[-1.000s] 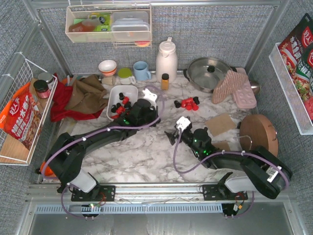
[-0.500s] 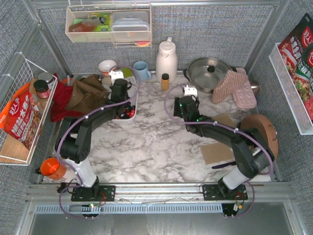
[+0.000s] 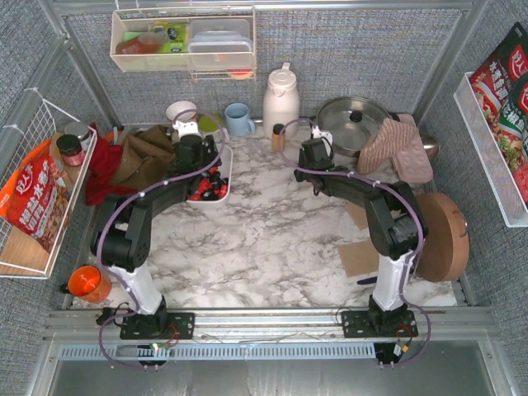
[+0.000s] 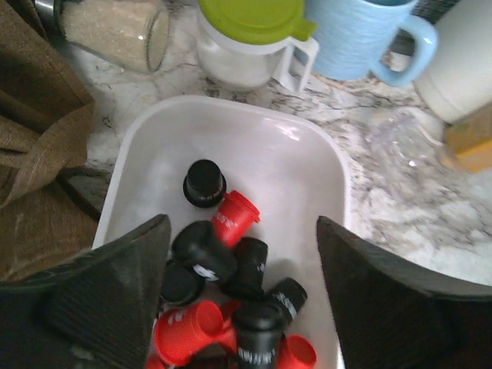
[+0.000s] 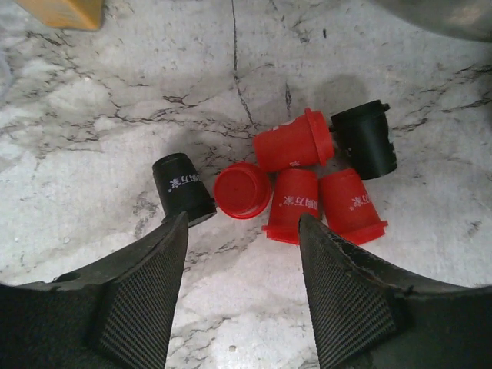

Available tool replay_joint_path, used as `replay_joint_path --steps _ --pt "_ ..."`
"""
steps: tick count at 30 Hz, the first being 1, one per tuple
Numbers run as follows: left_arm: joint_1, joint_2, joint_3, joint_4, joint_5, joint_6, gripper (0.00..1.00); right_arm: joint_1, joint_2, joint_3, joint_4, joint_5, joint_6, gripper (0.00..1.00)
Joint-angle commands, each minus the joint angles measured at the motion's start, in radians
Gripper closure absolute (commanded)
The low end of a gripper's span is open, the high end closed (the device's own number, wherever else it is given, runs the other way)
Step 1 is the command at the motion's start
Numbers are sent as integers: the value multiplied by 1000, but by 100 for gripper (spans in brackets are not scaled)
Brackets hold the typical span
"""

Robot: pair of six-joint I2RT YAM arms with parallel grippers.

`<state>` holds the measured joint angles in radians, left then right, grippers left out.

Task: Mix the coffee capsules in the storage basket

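- Red and black capsules (image 4: 231,269) lie heaped in the basket (image 4: 254,146) below the wide, empty left hand (image 4: 242,231).
- Six more capsules (image 5: 296,196) lie on the table (image 5: 100,108) just ahead of the parted, empty right hand (image 5: 242,224), seemingly still to add.

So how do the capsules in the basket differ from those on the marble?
The basket capsules are heaped, more black than red; the marble capsules lie in one layer, four red, two black. The basket capsules sit inside the storage basket; the marble capsules lie loose. Both are the same tapered pods.
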<state>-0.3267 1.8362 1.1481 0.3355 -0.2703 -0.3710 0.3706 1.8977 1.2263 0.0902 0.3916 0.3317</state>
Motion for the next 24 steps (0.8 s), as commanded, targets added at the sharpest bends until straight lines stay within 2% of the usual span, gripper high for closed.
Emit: replay_joint_path --steps 1,4,10,16,24 --pt "2 -114 -100 128 42 -26 10 -19 65 70 -81 -76 12 38" --pt "2 -209 -179 142 45 -44 5 -28 103 102 -90 -107 25 40" --pt "-5 -357 -301 149 156 -79 1 -34 137 131 -84 -104 29 46" --pt "-29 -450 -377 150 182 -100 1 -37 175 198 -144 -100 27 52" --pt "-51 -483 -408 145 197 -100 1 -38 156 179 -145 -100 18 72"
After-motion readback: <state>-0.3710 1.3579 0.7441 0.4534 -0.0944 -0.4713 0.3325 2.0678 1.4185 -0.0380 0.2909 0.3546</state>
